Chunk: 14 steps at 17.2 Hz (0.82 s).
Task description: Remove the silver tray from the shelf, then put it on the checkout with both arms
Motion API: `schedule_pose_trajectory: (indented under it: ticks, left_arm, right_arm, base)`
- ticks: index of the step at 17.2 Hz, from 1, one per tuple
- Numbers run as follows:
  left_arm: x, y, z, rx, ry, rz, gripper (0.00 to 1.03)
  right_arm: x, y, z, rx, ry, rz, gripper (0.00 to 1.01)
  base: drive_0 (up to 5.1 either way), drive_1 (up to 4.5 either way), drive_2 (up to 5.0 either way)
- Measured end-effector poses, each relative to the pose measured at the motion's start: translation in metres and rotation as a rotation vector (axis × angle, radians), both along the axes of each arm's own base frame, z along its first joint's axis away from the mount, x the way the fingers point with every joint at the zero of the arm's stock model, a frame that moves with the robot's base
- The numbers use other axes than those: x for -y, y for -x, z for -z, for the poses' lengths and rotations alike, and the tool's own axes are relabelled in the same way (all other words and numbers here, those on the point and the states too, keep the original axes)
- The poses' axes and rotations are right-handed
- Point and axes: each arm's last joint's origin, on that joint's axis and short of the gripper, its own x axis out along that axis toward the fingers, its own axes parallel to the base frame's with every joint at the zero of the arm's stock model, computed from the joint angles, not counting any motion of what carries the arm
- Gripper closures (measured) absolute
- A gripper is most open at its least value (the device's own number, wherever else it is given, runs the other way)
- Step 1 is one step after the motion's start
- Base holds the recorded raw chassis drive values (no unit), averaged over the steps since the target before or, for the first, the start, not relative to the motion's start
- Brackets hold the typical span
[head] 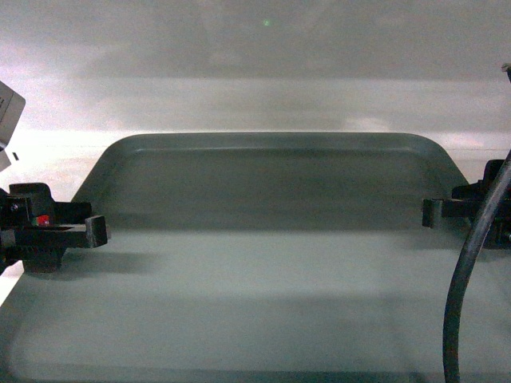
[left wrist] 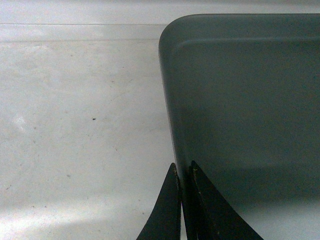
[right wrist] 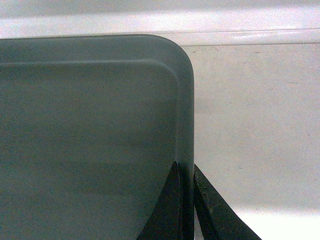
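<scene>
The silver tray (head: 255,239) fills most of the head view, its far rounded corners towards a white back panel (head: 255,88). It lies over the white shelf (head: 48,159) board. My left gripper (head: 100,231) is shut on the tray's left rim; in the left wrist view the rim of the tray (left wrist: 240,100) runs between the two black fingers of that gripper (left wrist: 184,172). My right gripper (head: 431,211) is shut on the right rim, and the right wrist view shows this gripper (right wrist: 185,170) pinching the edge of the tray (right wrist: 90,125). The checkout is out of view.
A thick black cable (head: 471,263) hangs down along the right arm. A white-grey box-like part (head: 8,112) shows at the upper left edge. White shelf board (left wrist: 75,125) lies left of the tray, and more of the board (right wrist: 250,125) lies to its right.
</scene>
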Motion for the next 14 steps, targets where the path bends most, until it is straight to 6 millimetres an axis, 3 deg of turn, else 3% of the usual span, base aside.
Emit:
schedule_pose_trajectory:
  ticks: [11, 14]
  left_arm:
    - [0.0, 0.0, -0.0001, 0.001, 0.0, -0.001, 1.0]
    - [-0.0001, 0.0002, 0.0002, 0.001, -0.001, -0.003, 1.0]
  right_arm:
    - [-0.0001, -0.0004, -0.0005, 0.002, 0.0, 0.0, 0.98]
    - [-0.0004, -0.0013, -0.0016, 0.007, 0.0, 0.001, 0.98]
  base:
    - [0.0, 0.0, 0.0]
    - [0.1, -4.13, 4.2]
